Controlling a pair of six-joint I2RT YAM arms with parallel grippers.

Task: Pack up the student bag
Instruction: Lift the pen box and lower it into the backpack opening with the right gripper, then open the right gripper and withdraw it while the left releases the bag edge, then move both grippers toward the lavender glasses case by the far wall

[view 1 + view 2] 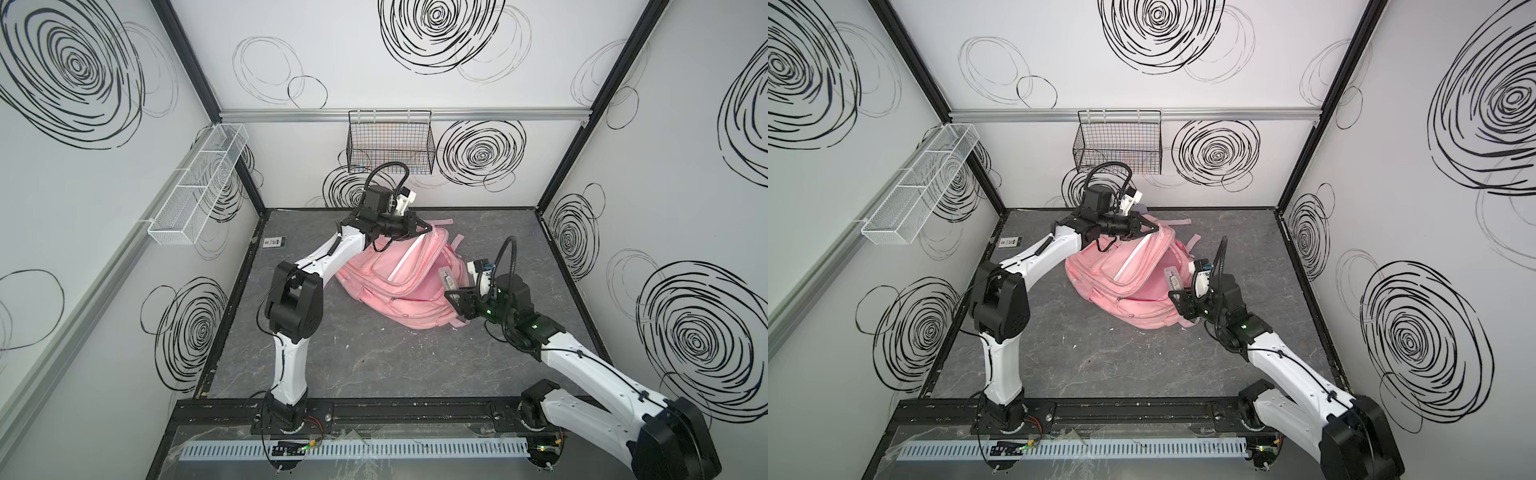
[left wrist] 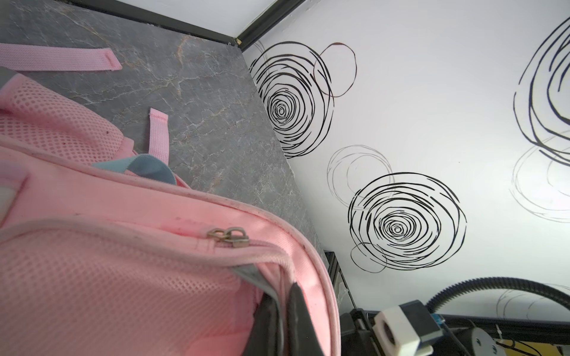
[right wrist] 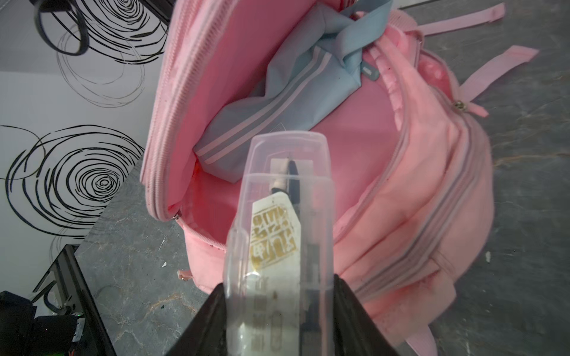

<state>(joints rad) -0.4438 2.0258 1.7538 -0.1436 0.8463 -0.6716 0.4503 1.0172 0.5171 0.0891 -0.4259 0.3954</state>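
- The left gripper [image 1: 424, 227] [image 1: 1152, 228] is clamped shut on the rim of the student bag's front flap and holds that flap raised at the bag's top end. In the left wrist view its dark fingers [image 2: 296, 320] pinch the pink edge.
- The right gripper [image 1: 453, 294] [image 3: 277, 292] grips a clear plastic case [image 1: 447, 279] [image 1: 1172, 280] [image 3: 283, 215] between its jaws. The case hangs over the bag's open mouth, with pens and a gold-printed label visible inside it.
- The student bag [image 1: 386, 291] [image 1: 1121, 291] [image 3: 416, 185] lies on the grey marbled table [image 1: 374, 365], between the two arms, with its main compartment gaping.
- A light-blue pouch [image 3: 277, 92] with pale stripes lies inside the bag, against the inner wall.
- Two metal zip pulls [image 2: 229, 236] sit together on the bag's zip track, just beside the pinched rim.
- Pink straps [image 2: 61, 58] trail flat on the table behind the bag.
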